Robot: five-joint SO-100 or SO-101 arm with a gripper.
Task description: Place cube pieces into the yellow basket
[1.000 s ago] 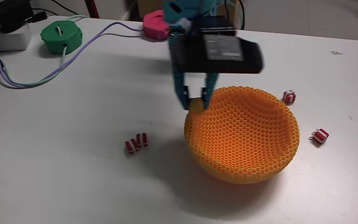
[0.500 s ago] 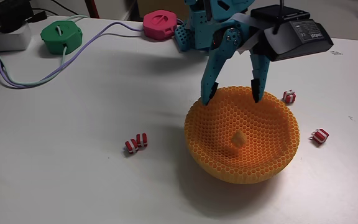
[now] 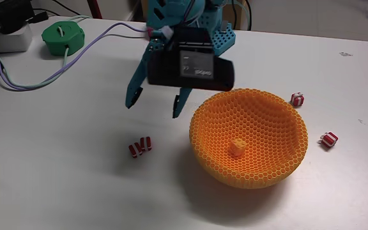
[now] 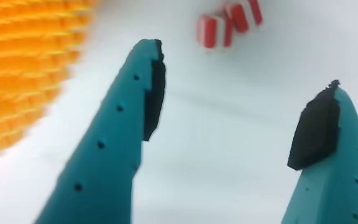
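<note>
The gripper (image 3: 153, 107) hung empty with jaws spread wide above the table (image 3: 56, 179), just left of the yellow basket (image 3: 280, 169). One yellow cube (image 3: 237, 147) lay inside it. A red-and-white pair (image 3: 140, 147) lay below the gripper; two striped pieces (image 3: 297, 98) (image 3: 328, 139) sat near the right edge.

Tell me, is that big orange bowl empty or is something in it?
Not empty. One small yellow-orange cube sits at the bottom of the yellow basket; the striped pieces lie outside on the table.
</note>
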